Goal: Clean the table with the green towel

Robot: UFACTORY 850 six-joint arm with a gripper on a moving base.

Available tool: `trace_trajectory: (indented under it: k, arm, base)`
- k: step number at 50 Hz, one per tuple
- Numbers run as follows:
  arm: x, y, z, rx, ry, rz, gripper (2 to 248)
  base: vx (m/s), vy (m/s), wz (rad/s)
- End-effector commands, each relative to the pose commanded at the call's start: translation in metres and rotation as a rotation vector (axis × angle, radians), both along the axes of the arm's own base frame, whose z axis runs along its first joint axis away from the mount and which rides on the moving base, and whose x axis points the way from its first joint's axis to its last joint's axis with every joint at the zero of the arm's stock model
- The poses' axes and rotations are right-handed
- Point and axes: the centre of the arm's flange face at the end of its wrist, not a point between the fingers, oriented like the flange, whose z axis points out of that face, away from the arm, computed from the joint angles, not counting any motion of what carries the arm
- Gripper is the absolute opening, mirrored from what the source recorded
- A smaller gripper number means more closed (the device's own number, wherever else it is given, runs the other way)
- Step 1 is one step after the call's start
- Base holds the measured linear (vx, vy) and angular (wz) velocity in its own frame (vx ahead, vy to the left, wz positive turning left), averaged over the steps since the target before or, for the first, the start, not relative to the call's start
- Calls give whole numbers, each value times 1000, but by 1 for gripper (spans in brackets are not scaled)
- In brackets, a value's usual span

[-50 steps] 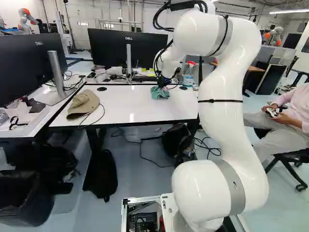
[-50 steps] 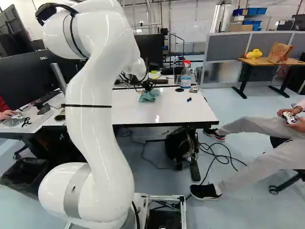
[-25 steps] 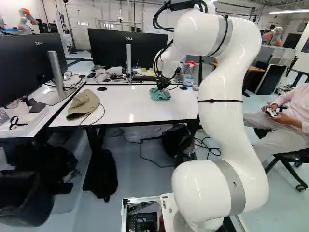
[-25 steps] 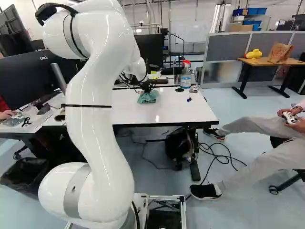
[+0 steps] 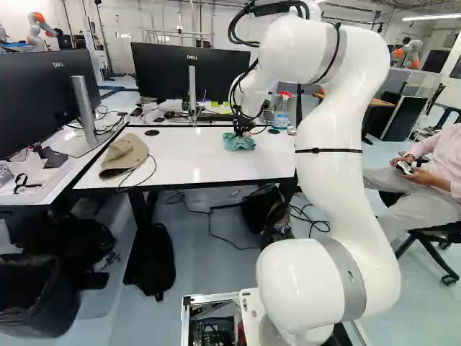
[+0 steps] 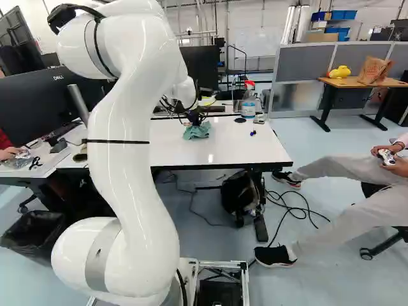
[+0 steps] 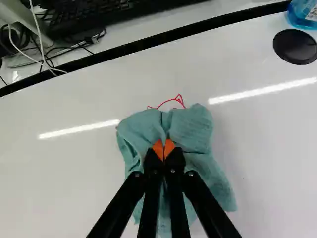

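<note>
The claw (image 5: 240, 132), fingers nearly together, gripped a fold of the green towel (image 7: 190, 130) on the desk (image 5: 173, 155). Only the wrist view showed red lines (image 7: 176, 99) just beyond the towel; only the base views included the spray bottle's red head (image 5: 285, 94).

Upper centre of the left base view, the 2 fingertips of the gripper (image 5: 242, 130) are too small to make out; lower left there, 1 black bin (image 5: 32, 295) is cut off; in the right base view, the white arm (image 6: 124, 178), its top cut off, hides part of the table (image 6: 242, 152); 1 blue thing (image 6: 253, 133) right of centre is too small to name; in the wrist view, the towel (image 7: 193, 128) hides part of the red marks (image 7: 171, 100); the keyboard (image 7: 89, 17) is cut off.
</note>
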Motion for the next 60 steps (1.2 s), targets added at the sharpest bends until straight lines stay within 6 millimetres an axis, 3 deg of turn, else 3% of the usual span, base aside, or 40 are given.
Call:
trace_trajectory:
  k: [38,60]
  arm:
    - [43,-53,-5,-3,-43,-73,23]
    - [78,-48,-10,-4,-82,-61,23]
  base:
    - [0,0,0]
    - [0,0,0]
